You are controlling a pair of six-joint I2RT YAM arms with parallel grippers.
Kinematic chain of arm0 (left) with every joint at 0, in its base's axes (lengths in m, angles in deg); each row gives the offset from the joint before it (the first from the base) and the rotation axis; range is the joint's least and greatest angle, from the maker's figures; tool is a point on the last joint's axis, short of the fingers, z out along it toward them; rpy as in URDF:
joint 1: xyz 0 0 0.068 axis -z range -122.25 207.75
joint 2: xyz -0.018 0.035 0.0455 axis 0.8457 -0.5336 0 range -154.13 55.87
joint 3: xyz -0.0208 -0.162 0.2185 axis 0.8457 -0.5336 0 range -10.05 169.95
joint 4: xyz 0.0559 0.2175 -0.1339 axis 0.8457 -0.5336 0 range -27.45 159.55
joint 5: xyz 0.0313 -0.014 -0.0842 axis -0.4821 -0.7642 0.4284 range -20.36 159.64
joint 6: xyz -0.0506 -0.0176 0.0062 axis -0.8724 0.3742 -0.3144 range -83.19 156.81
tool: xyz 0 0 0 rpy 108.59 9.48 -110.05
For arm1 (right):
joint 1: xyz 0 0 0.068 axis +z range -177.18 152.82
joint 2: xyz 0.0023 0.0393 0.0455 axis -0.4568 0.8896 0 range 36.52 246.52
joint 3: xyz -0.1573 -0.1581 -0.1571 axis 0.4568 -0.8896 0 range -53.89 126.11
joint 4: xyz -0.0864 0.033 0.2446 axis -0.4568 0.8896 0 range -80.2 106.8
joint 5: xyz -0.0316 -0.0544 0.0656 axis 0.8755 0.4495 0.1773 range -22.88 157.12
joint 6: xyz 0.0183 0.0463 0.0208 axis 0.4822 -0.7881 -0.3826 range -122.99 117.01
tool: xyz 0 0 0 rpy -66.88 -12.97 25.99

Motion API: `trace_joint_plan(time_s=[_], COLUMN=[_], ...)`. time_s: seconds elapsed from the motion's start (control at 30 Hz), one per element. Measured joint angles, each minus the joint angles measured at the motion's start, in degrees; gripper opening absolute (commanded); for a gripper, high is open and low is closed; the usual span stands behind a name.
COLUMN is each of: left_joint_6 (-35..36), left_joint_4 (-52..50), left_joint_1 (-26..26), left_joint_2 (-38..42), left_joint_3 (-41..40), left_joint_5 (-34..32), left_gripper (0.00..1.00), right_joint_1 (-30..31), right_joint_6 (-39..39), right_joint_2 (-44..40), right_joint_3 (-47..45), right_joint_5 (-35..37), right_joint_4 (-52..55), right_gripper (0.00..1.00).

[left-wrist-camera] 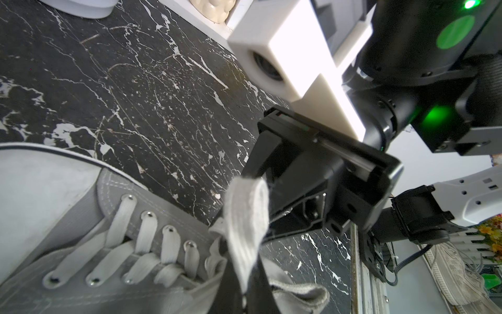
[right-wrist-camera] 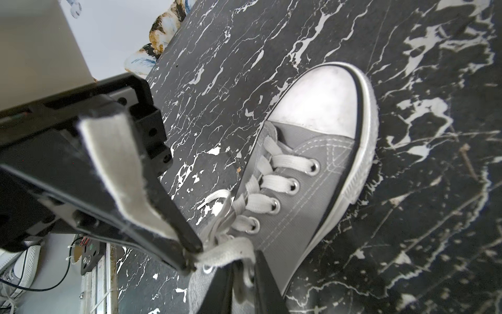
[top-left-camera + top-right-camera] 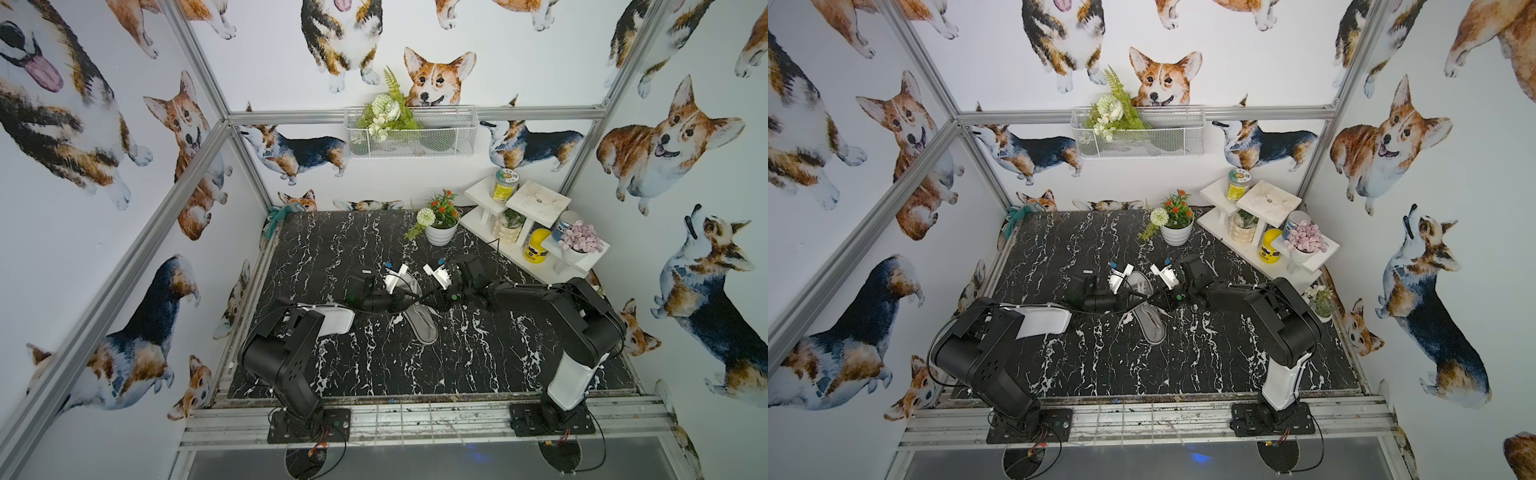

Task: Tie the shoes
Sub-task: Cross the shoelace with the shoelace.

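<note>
Grey canvas low-top sneaker [image 3: 422, 326] w/ white rubber toe cap [image 2: 320, 100] sits on its sole approx mid black white-veined marble-look tabletop [image 3: 374, 365], heel end toward the arm bases. Both grippers meet over its top eyelets. Left gripper [image 1: 245, 288]: fingers together, clamped on a strand of the white flat laces [image 2: 274, 182]. Right gripper [image 2: 244, 288]: fingers close-set w/ a lace strand btwn them; can't tell if it's actually pinched.

Potted flowers [image 3: 440, 235], white shelf [image 3: 538, 201], wire basket [image 3: 436, 141], yellow tub [image 3: 536, 247]
</note>
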Motion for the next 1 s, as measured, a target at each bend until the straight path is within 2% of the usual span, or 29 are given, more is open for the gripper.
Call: trace_joint_plan(time_s=[0.17,0.4,0.63,0.73,0.9,1.0], left_joint_6=[0.0,-1.0,-4.3,-5.2,-5.6,-6.2], left_joint_4=[0.0,0.7,4.5,5.6,6.0,6.0], left_joint_1=[0.0,0.5,1.1,1.2,1.4,1.4], left_joint_2=[0.0,0.1,0.1,0.1,0.1,0.1], left_joint_3=[0.0,-0.5,-1.9,-2.0,-2.2,-2.2], left_joint_5=[-0.1,-0.7,-1.9,-2.5,-3.8,-4.0], left_gripper=[0.00,0.00,0.00,0.00,0.00,0.00], right_joint_1=[0.2,2.3,6.6,7.8,9.0,9.1], right_joint_6=[-1.7,-5.7,-12.3,-14.8,-16.8,-16.9], right_joint_2=[-1.6,-5.8,-8.5,-8.7,-8.7,-8.7], right_joint_3=[-2.0,-5.9,-6.5,-6.8,-6.8,-7.1], right_joint_5=[0.8,7.9,24.4,29.1,32.8,32.9], right_joint_4=[-2.3,-6.0,-5.7,-5.5,-5.5,-5.7], right_gripper=[0.00,0.00,0.00,0.00,0.00,0.06])
